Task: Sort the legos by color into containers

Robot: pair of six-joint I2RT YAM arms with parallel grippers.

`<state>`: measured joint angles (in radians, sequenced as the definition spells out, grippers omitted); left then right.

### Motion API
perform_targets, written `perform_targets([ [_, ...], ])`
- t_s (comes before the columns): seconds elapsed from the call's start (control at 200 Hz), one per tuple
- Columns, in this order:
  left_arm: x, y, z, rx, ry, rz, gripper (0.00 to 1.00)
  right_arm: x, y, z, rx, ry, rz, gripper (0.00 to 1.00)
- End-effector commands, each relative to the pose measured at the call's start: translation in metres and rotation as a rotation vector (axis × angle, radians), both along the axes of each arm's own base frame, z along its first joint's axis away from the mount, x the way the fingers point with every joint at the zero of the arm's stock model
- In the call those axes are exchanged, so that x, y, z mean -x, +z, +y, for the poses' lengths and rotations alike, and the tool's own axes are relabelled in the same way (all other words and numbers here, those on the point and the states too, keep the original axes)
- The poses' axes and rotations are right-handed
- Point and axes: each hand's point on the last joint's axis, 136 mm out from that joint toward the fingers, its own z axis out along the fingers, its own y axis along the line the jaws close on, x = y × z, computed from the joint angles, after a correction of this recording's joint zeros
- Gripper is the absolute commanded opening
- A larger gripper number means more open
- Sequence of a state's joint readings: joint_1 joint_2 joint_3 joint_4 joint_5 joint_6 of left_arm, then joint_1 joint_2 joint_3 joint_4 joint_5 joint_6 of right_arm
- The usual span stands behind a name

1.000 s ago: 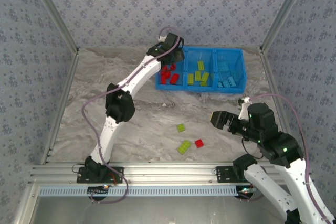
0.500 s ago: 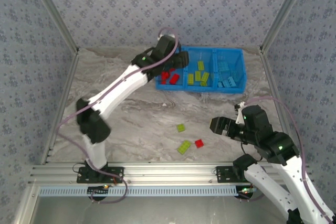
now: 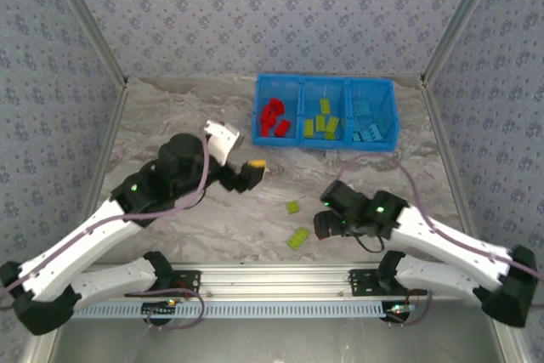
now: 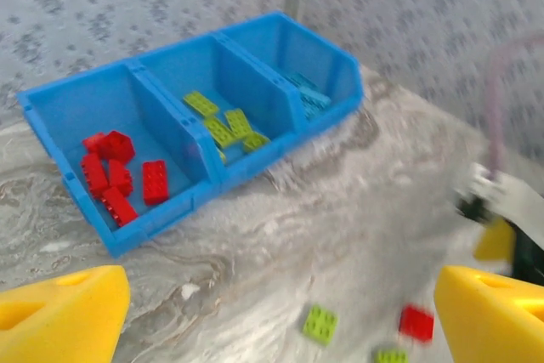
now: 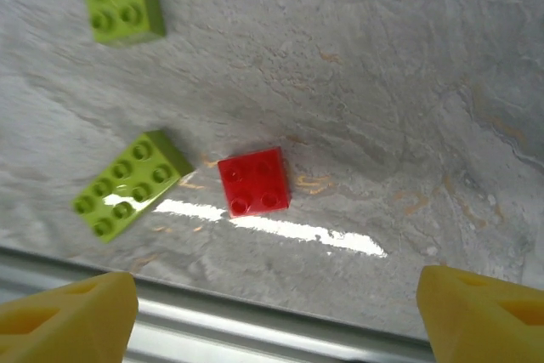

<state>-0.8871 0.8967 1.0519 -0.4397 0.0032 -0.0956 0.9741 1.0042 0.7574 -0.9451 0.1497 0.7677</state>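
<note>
The right hand [image 5: 272, 319] is hovering with its fingers spread wide over the red two-by-two brick [image 5: 253, 181], which is lying studs-up on the surface [image 5: 408, 82] just beside a lime two-by-four brick [image 5: 127, 183], so it is probably lining up to pinch the red one alone. The left hand [image 4: 276, 316] is hanging spread and empty, well apart from the blue bin [image 4: 153, 225], where red bricks [image 4: 119, 178], lime bricks [image 4: 223, 125] and light blue bricks [image 4: 308, 95] are sitting in separate compartments; a lime square brick [image 5: 123, 4] is also waiting loose.
</note>
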Motion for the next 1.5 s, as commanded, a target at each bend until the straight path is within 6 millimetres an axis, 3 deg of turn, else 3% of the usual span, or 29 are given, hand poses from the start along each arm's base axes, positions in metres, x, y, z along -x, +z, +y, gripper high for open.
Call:
perform_targets([
  [0.0, 0.036, -0.029, 0.010, -0.119, -0.175, -0.040, 0.94, -0.015, -0.019, 0.009, 0.103, 0.004, -0.062, 0.82],
  [0.085, 0.050, -0.040, 0.015, -0.125, -0.224, -0.033, 0.95, -0.015, -0.039, 0.016, 0.177, 0.027, -0.042, 0.75],
  [0.265, 0.065, -0.057, 0.017, -0.142, -0.281, 0.013, 0.96, -0.009, -0.075, 0.011, 0.267, 0.022, 0.014, 0.62],
  [0.48, 0.066, -0.066, 0.017, -0.155, -0.295, 0.014, 0.97, 0.003, -0.096, 0.006, 0.219, -0.003, 0.049, 0.41],
  [0.59, 0.066, -0.065, 0.015, -0.143, -0.297, -0.002, 0.98, 0.001, -0.093, 0.006, 0.204, -0.009, 0.036, 0.30],
  [0.69, 0.065, -0.063, 0.015, -0.139, -0.295, -0.007, 0.99, -0.002, -0.084, 0.008, 0.184, -0.018, 0.014, 0.26],
  [0.824, 0.070, -0.053, 0.015, -0.098, -0.304, -0.012, 0.99, -0.019, -0.042, 0.012, 0.160, -0.020, -0.080, 0.25],
  [1.024, 0.090, -0.033, 0.007, 0.012, -0.418, -0.049, 0.99, -0.075, 0.045, 0.043, -0.016, 0.015, -0.262, 0.23],
  [1.164, 0.090, -0.028, 0.002, 0.064, -0.420, -0.047, 0.99, -0.129, 0.086, 0.062, -0.061, 0.054, -0.349, 0.23],
  [1.294, 0.086, -0.033, -0.002, 0.094, -0.394, 0.004, 0.99, -0.188, 0.109, 0.080, -0.050, 0.094, -0.404, 0.22],
  [1.444, 0.071, -0.046, 0.009, 0.013, -0.273, 0.066, 0.99, -0.252, 0.108, 0.093, -0.009, 0.105, -0.422, 0.21],
  [1.494, 0.064, -0.048, 0.015, -0.009, -0.221, 0.072, 0.99, -0.272, 0.099, 0.092, 0.049, 0.097, -0.426, 0.21],
])
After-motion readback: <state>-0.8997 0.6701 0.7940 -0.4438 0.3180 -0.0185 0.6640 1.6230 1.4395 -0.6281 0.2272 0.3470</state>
